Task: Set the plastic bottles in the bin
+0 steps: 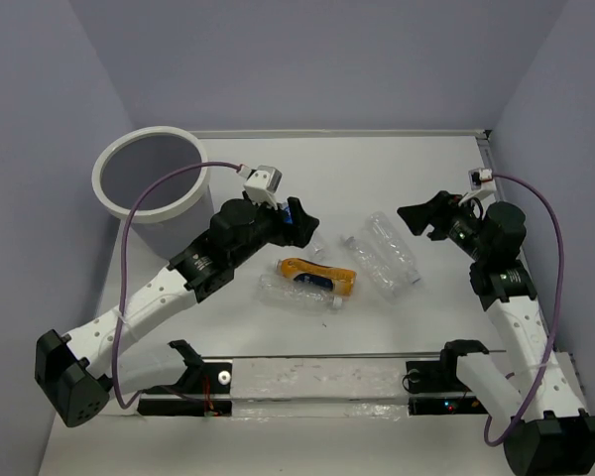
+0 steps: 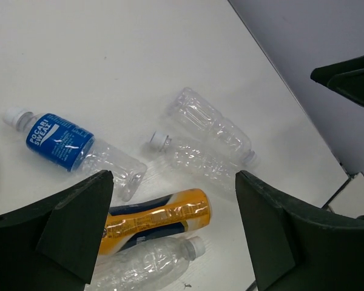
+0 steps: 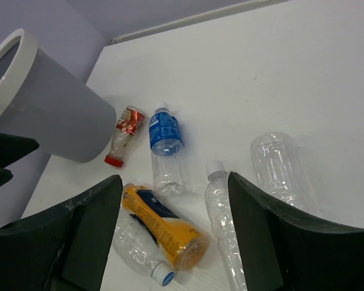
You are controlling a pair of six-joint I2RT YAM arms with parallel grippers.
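Left jaws and right jaws both gaped wide, empty. Between the left jaws lay the orange bottle (image 2: 151,221), a clear bottle (image 2: 148,264) just beside it nearer, a blue-labelled bottle (image 2: 73,148) beyond.

Plastic bottles (image 1: 317,275) on table (image 1: 426,169), right of and before bin (image 1: 159,226)

Left claw (image 2: 173,179), right claw (image 3: 175,179): both spread

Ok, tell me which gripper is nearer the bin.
Left. The left gripper hangs a short way to the right of the bin. The right gripper is much farther off, across the table near its right edge.
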